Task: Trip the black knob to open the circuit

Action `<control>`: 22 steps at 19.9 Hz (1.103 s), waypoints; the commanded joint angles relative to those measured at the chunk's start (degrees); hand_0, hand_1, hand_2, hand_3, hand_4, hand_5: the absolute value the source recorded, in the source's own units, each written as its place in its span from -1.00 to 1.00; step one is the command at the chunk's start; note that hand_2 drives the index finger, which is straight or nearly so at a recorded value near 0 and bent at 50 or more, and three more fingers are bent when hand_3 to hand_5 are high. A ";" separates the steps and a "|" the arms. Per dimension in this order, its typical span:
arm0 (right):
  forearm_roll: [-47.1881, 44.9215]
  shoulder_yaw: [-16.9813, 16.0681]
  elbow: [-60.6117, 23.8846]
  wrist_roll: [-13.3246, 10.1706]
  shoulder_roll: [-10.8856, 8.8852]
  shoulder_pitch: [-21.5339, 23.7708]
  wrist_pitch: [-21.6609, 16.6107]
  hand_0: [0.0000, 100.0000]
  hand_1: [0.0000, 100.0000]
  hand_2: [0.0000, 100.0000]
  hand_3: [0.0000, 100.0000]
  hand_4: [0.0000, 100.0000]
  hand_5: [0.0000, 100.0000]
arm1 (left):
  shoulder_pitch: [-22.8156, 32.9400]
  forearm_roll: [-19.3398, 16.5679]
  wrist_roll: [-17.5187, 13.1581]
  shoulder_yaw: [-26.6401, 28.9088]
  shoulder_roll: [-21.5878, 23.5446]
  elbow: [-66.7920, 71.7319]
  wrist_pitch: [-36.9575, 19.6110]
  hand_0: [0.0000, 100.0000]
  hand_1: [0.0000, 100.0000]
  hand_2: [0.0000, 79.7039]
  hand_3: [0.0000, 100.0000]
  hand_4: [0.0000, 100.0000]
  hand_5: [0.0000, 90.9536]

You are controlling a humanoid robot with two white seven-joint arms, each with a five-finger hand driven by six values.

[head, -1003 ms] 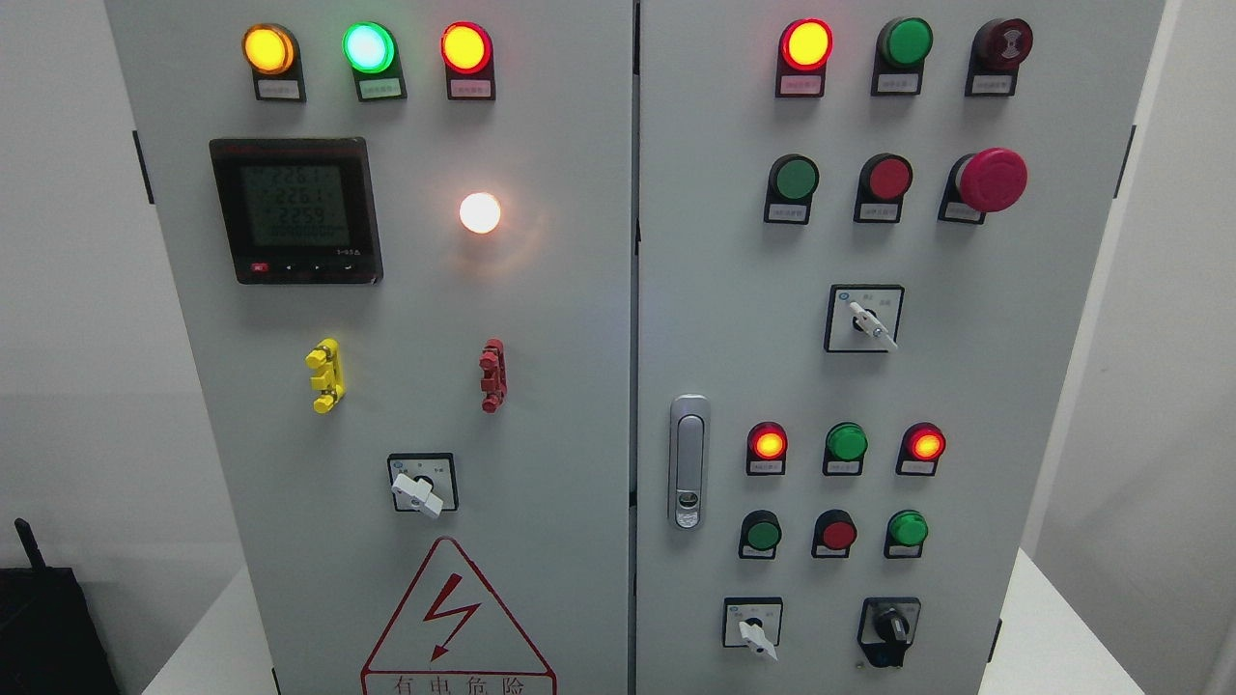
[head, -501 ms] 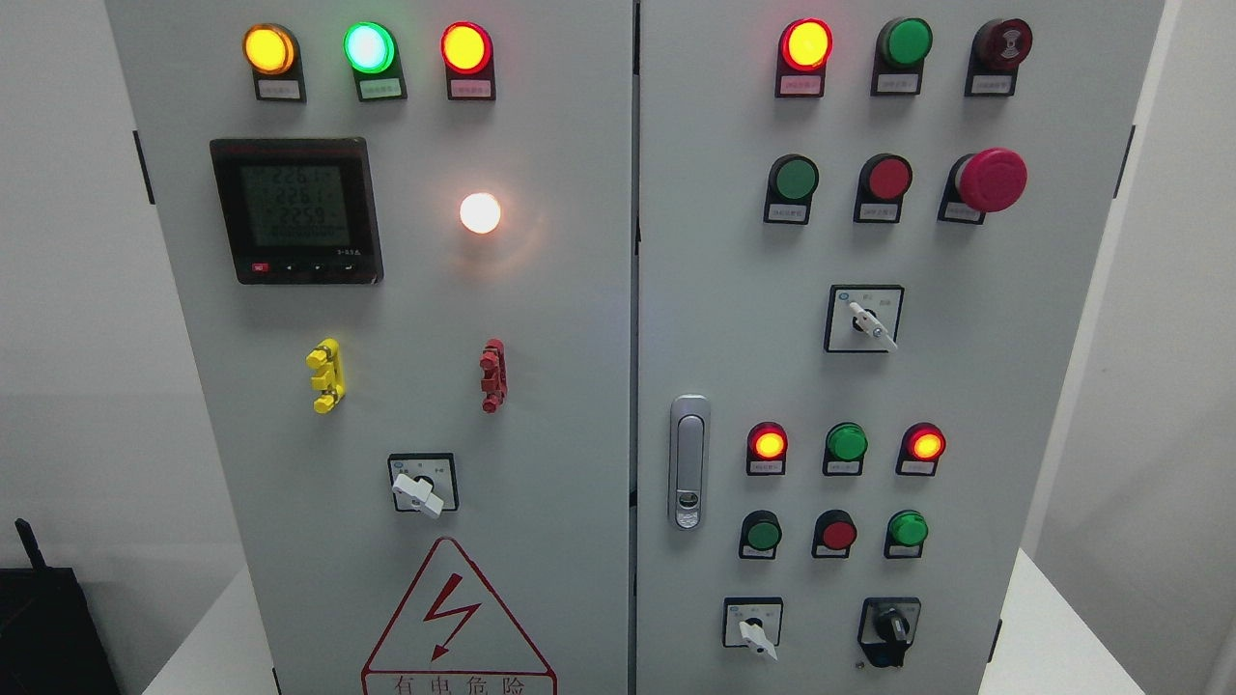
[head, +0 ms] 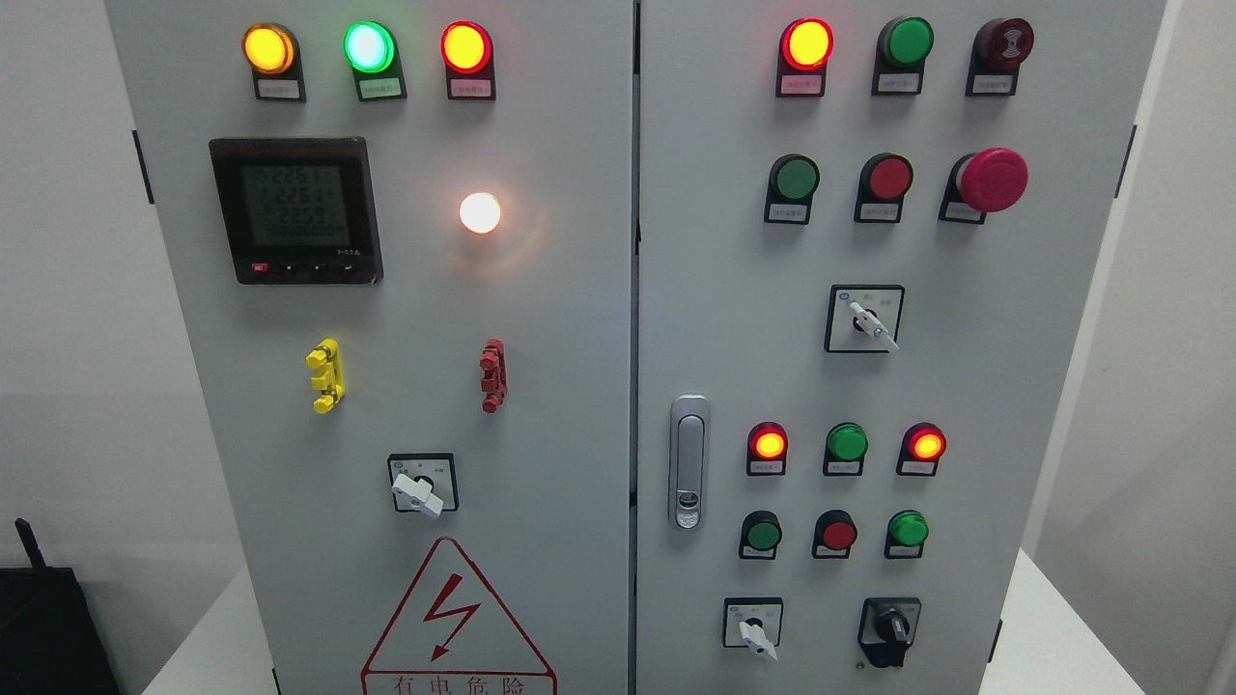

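A: Step in hand? Reach not begun, I judge. The black knob (head: 889, 629) sits at the lower right of the right cabinet door (head: 1014, 386), untouched, just right of a white selector switch (head: 754, 629).

B: Hand pose?

A: Neither arm shows in the head view, so whether the fingers are spread or curled cannot be told.

B: Next move?

A: Probably the right hand coming up from below, pinching the knob's short grip and twisting. Keep off the green button (head: 908, 529) above.
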 commanded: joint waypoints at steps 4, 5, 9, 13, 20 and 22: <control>-0.17 -2.07 -5.47 -1.51 -0.01 -1.90 2.73 0.53 0.63 -1.00 1.00 0.96 0.86 | -0.03 0.13 0.02 0.05 -0.05 0.06 0.07 -0.76 -0.22 -1.00 -1.00 -1.00 -1.00; -0.09 -2.25 -6.35 -1.51 0.17 -2.17 3.34 0.52 0.64 -1.00 1.00 0.98 0.87 | -0.03 0.13 0.02 0.05 -0.05 0.06 0.07 -0.76 -0.22 -1.00 -1.00 -1.00 -1.00; -0.09 -2.78 -9.42 -1.42 0.35 -3.40 6.59 0.53 0.64 -1.00 1.00 0.99 0.88 | -0.03 0.13 0.02 0.05 -0.05 0.06 0.07 -0.76 -0.22 -1.00 -1.00 -1.00 -1.00; -0.09 -2.86 -10.13 -1.42 0.61 -5.68 8.79 0.54 0.64 -1.00 1.00 1.00 0.88 | -0.03 0.13 0.02 0.05 -0.14 0.06 -0.02 -0.76 -0.22 -1.00 -1.00 -1.00 -1.00; -0.09 -2.95 -13.47 -0.98 0.87 -8.85 12.13 0.55 0.64 -1.00 1.00 1.00 0.88 | -0.03 0.13 0.02 0.05 -0.05 0.06 0.07 -0.76 -0.22 -1.00 -1.00 -1.00 -1.00; 0.00 -2.87 -14.00 -0.89 0.96 -10.08 13.01 0.56 0.63 -1.00 1.00 1.00 0.89 | -0.11 0.13 0.02 0.05 -0.05 0.06 0.07 -0.76 -0.22 -1.00 -1.00 -1.00 -1.00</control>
